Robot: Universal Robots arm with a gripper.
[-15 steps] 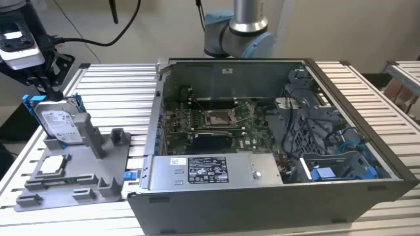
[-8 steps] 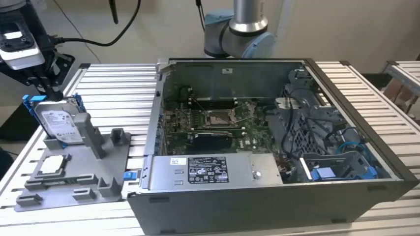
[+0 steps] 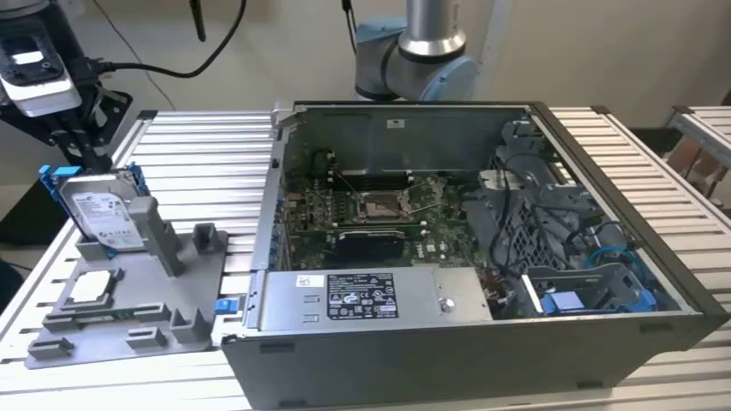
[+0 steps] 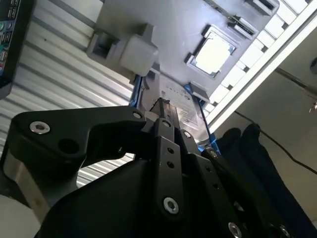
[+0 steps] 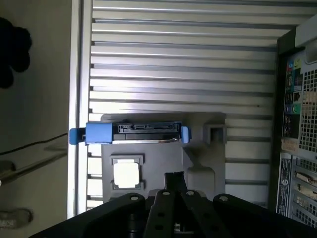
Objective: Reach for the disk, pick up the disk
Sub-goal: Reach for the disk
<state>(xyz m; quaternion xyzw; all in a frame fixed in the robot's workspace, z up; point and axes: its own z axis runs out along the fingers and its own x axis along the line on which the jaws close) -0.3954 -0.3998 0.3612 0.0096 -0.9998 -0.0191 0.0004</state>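
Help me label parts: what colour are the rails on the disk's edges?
Blue rails on the disk, clearest in the first wrist view.

My bench (image 3: 194, 163) is ribbed aluminium slats, pale and shiny, and it catches hard glare in both wrist views. Behind it I see a plain beige wall (image 3: 617, 51). A second bench (image 3: 699, 128), slatted too, stands near it at the exterior view's right. Past the bench edge, in the first wrist view, the floor (image 5: 34, 109) looks dull grey, with a thin cable (image 5: 34, 145) crossing it.
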